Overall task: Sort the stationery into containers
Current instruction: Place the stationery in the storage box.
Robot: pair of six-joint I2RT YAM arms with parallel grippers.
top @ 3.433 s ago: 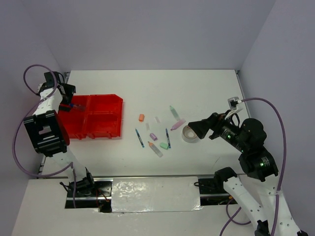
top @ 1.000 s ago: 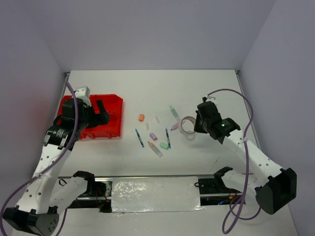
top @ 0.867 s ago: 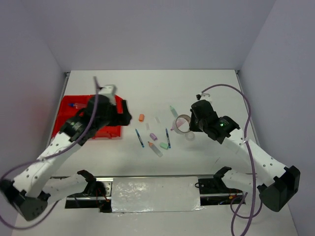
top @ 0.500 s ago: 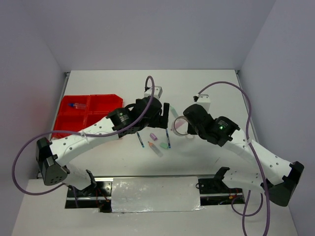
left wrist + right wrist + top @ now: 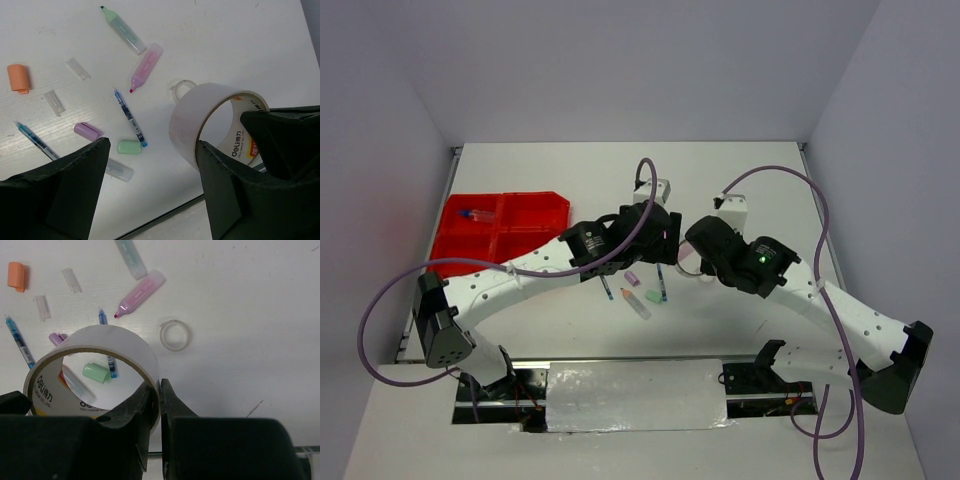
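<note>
The right fingers (image 5: 150,410) pinch the thin wall of a white, cardboard-cored tape roll (image 5: 125,337); the left fingers (image 5: 75,185) hang spread wide, empty, above the smooth white worktop (image 5: 250,315).

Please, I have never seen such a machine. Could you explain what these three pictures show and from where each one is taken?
These are two robot arms bolted to a white table. One picture looks down from above. The other two come from a camera on each wrist, so the dark shapes at their bottom are that arm's own claw. The right claw pinches the wall of a large tape roll. The left claw is open and empty. On the table lie a green marker, a pink marker, blue pens and small pastel pieces. The red tray at the left has compartments for sorting them.
</note>
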